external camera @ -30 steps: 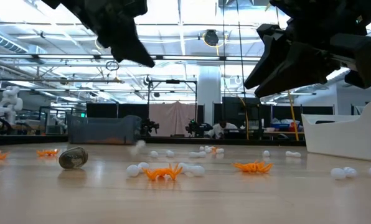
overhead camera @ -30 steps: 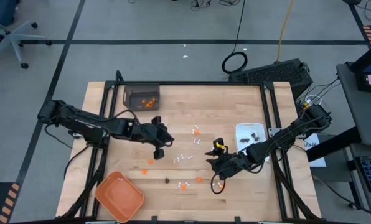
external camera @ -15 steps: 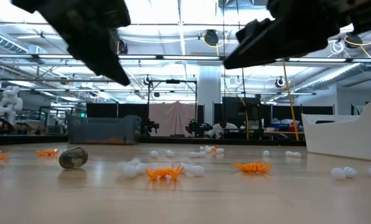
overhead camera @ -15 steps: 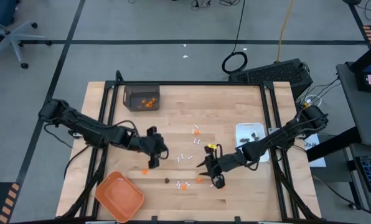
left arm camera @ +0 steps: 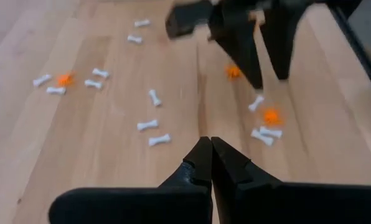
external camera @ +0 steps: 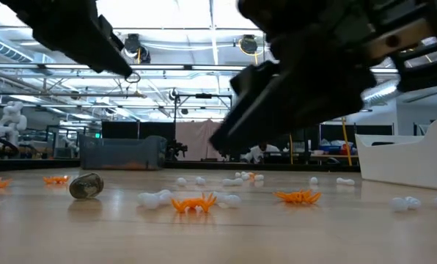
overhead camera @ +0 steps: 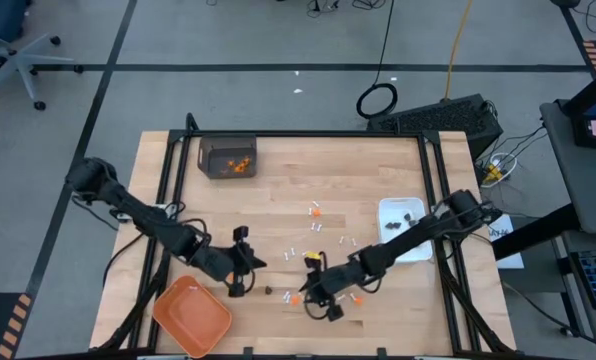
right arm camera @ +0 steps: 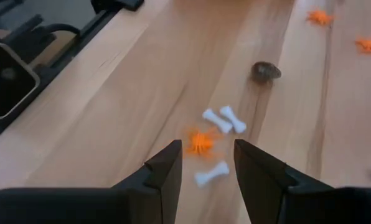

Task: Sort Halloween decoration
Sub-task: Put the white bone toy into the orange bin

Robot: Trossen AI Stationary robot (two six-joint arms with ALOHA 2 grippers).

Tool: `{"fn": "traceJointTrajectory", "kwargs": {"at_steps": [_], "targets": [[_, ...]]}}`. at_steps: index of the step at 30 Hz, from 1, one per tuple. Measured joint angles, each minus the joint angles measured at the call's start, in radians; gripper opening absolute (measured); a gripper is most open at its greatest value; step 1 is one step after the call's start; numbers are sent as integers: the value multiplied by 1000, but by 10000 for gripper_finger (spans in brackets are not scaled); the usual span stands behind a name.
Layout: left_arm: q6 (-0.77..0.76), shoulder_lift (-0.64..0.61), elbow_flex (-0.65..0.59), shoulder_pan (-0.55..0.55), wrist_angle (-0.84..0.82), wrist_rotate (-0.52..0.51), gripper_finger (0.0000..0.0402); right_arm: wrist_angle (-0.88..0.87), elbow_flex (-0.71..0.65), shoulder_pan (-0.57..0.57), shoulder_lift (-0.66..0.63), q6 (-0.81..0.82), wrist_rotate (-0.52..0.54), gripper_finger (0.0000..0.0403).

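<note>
The Halloween decoration lies scattered on the wooden table: white bone-shaped sticks, orange spider-like bits and a dark bit. My right gripper stands open low over the table's near middle. An orange bit and a white stick lie just ahead of its fingertips, untouched. My left gripper is shut and holds nothing. It hangs above the table to the left of the right one, pointing toward it.
An orange tray sits at the near left corner. A dark bin with orange bits in it stands at the far left. A white dish with dark bits rests at the right. Black rails run along the table's edges.
Both arms have swung toward the table's near edge and sunk lower. My left gripper has stayed shut. My right gripper has gone left as well, has rolled level, and now hangs open just above the orange bit and white sticks. One white stick has moved and now lies still beside an orange bit.
</note>
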Motion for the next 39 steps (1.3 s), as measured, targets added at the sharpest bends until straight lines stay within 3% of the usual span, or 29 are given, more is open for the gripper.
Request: {"fn": "traceJointTrajectory", "kwargs": {"at_steps": [13,20,39], "targets": [[-27,111,0,-31,117,-40,0,-97,63,20,53,-2,38,130],[-52,135,0,-31,160,-42,0,-106,63,43,52,13,157,130],[-46,135,2,-31,203,-68,0,-66,45,44,80,37,160,130]]}}
